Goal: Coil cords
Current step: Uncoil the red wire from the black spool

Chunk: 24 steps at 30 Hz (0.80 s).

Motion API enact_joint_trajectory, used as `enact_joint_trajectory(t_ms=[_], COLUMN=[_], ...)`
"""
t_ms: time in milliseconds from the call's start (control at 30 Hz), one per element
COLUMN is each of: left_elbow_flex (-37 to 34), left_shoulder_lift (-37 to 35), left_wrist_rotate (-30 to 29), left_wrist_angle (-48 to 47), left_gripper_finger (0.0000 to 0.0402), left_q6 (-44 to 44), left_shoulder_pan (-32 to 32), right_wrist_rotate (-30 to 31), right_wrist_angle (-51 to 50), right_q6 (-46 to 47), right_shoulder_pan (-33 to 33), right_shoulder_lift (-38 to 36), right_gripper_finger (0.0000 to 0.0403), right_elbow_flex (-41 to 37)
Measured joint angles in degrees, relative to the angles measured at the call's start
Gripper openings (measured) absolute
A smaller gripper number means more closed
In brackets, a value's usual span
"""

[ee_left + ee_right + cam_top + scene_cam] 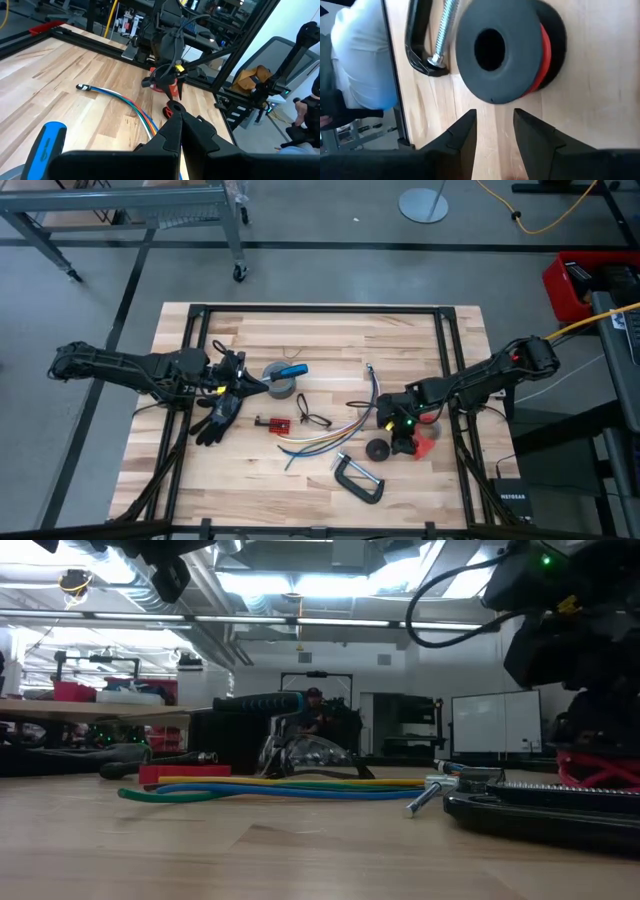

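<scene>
Cords: the coloured bundle [330,428] lies centre frame in the high view, limp and light, best pinched near one end. The small red cord ring [512,47], lower right of centre, looks stiffer. Right gripper [494,131] hovers just beside it, parted, empty. Left gripper [181,131], left of centre, is closed on nothing.

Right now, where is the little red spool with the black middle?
From above, the red spool lies on the table's right half, just below the open right gripper and beside the black clamp. The right wrist view shows it right ahead of the fingers.
</scene>
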Motion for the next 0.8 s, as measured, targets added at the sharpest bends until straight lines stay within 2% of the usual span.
enact_joint_trajectory(t_ms=[300,433,700,800], left_elbow_flex=[0.0,0.0,0.0,0.0], left_shoulder_lift=[0.0,0.0,0.0,0.0], left_wrist_rotate=[0.0,0.0,0.0,0.0], left_wrist_angle=[0.0,0.0,-1.7,-1.7], left_gripper_finger=[0.0001,0.0001,0.0001,0.0001], left_q6=[0.3,0.3,0.2,0.2], left_shoulder_pan=[0.0,0.0,0.0,0.0], right_wrist_rotate=[2.3,5.3,5.4,7.6], right_wrist_angle=[6.8,7.1,7.2,7.6], right_q6=[3.9,6.4,9.4,13.2], right_shoulder_pan=[0.0,0.0,0.0,0.0], right_shoulder_lift=[0.0,0.0,0.0,0.0], right_gripper_finger=[0.0134,0.0134,0.0134,0.0134], right_elbow_flex=[0.0,0.0,0.0,0.0])
